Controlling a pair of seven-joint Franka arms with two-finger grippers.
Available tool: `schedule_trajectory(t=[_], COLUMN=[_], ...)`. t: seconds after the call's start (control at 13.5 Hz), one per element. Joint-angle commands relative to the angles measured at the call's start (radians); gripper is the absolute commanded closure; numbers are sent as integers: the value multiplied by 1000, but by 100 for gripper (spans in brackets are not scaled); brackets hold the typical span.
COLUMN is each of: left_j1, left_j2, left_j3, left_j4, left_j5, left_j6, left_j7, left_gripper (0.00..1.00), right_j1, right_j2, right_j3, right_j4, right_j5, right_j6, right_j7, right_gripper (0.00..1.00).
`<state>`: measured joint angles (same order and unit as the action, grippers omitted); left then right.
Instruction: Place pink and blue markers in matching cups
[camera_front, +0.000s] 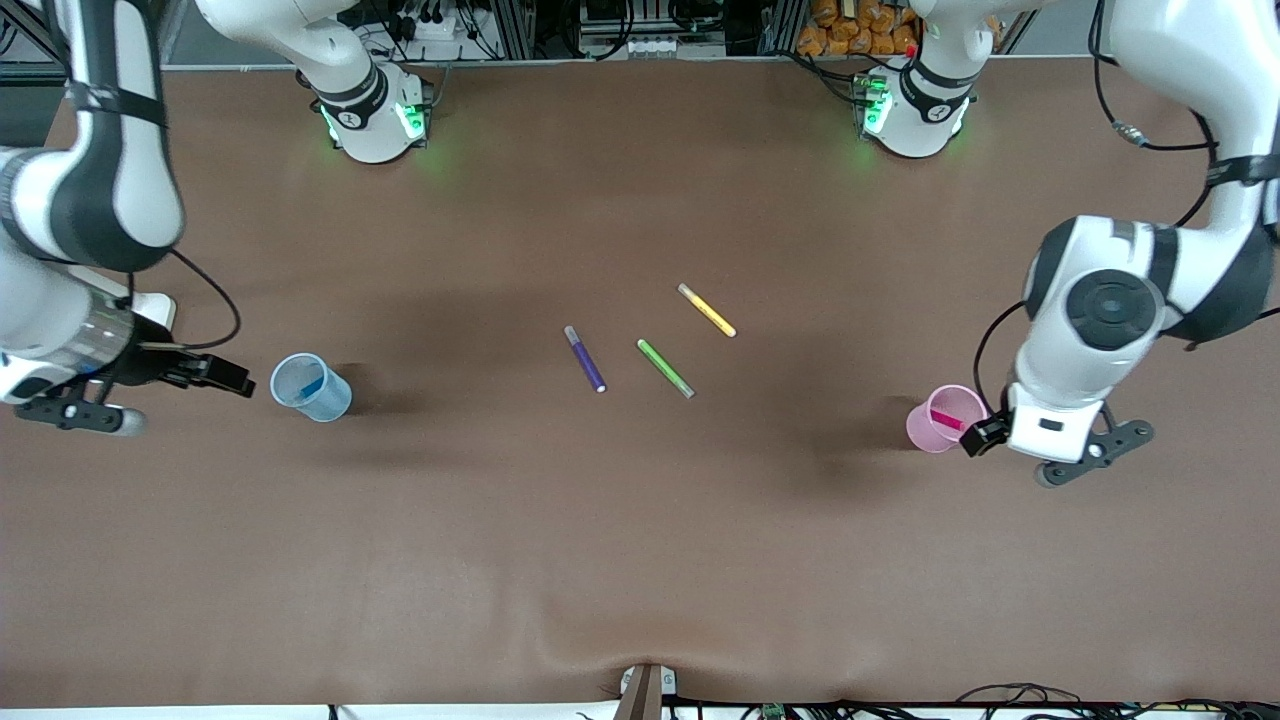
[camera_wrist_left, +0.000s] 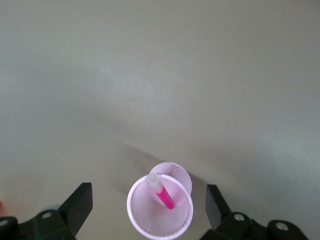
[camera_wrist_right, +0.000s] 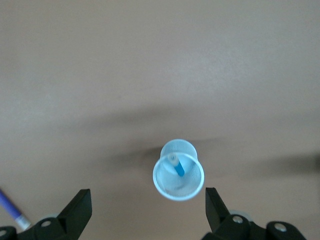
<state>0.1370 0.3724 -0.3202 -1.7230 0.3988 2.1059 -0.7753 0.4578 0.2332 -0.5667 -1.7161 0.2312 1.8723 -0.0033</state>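
Observation:
The pale blue cup (camera_front: 311, 387) stands toward the right arm's end of the table with the blue marker (camera_front: 311, 385) leaning inside it. In the right wrist view the blue cup (camera_wrist_right: 167, 182) holds the blue marker (camera_wrist_right: 177, 166). My right gripper (camera_front: 225, 375) hangs open and empty just beside this cup (camera_wrist_right: 148, 210). The pale pink cup (camera_front: 935, 425) stands toward the left arm's end and holds the pink marker (camera_front: 946, 420). My left gripper (camera_front: 985, 435) is over it, open and empty (camera_wrist_left: 148, 207), its fingers either side of the pink cup (camera_wrist_left: 145, 210) and pink marker (camera_wrist_left: 164, 195).
Three other pens lie in the middle of the table: a dark purple pen (camera_front: 585, 358), a green pen (camera_front: 666, 368) and a yellow pen (camera_front: 707, 310). The purple pen's tip (camera_wrist_right: 12, 210) also shows in the right wrist view.

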Motion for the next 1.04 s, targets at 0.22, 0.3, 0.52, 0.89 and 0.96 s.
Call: schedule_trajectory(t=[0.22, 0.3, 0.52, 0.89, 0.96], left_j1=[35, 35, 33, 32, 32], left_j2=[-66, -75, -112, -119, -125], left_j3=[-10, -11, -14, -16, -17], left_j4=[74, 77, 77, 71, 72], left_j5=[-179, -185, -187, -190, -190], left_j6=[-164, -191, -242, -270, -270], left_j7=[235, 252, 286, 320, 321], left_gripper=[0, 0, 0, 0, 0], right_j1=[-93, -111, -114, -120, -119], right_j2=[132, 159, 158, 155, 153], right_j3=[11, 11, 11, 11, 10], right_j4=[307, 364, 388, 408, 408], right_j5=[88, 89, 86, 79, 77], right_j6=[-305, -361, -390, -412, -412], right_j7=[17, 16, 11, 6, 8], right_gripper=[0, 0, 0, 0, 0])
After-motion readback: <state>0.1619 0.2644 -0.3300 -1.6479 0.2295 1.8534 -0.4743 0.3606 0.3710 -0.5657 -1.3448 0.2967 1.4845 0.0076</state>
